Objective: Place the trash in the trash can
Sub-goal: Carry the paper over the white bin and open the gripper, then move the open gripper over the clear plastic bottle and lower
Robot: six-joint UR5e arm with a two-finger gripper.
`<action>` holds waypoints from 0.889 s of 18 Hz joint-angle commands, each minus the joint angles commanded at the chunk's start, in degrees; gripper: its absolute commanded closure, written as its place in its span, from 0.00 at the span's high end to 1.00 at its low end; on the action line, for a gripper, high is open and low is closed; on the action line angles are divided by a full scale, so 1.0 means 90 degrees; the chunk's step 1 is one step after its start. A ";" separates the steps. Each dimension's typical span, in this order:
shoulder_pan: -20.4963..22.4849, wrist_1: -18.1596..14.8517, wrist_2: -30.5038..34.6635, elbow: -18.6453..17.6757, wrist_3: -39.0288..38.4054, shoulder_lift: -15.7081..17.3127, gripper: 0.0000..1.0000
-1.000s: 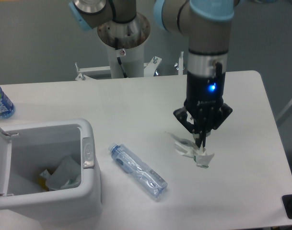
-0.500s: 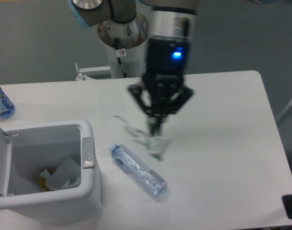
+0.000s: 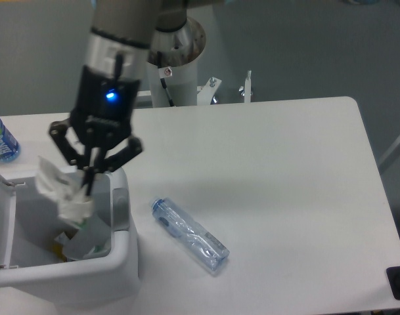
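Nearest the camera, right of the trash can (image 3: 124, 259), the clear water bottle (image 3: 190, 235) lies flat on the table (image 3: 285, 170), well apart from the claw and untouched. The trash can stands with its lid (image 3: 1, 226) swung open to its left, and scraps of paper already lie inside. Directly above its opening hangs the paper wad (image 3: 63, 192), pinched between the fingertips of the claw (image 3: 89, 187). The step in hand looks like the drop of the paper: the next move calls for the fingers to spread so the wad falls inside the walls, then a trip to the bottle. Beyond the can, the arm reaches down at a strong tilt, claw pointing at the can's mouth.
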 joint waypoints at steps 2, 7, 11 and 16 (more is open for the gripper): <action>0.0000 -0.0039 0.0010 0.0039 0.0000 -0.0059 1.00; 0.0058 -0.0049 0.0029 0.0049 -0.0029 0.0000 1.00; 0.0876 -0.0078 0.0127 -0.0224 -0.0097 0.0106 1.00; 0.1718 -0.0039 0.0409 -0.0654 -0.0117 0.0059 1.00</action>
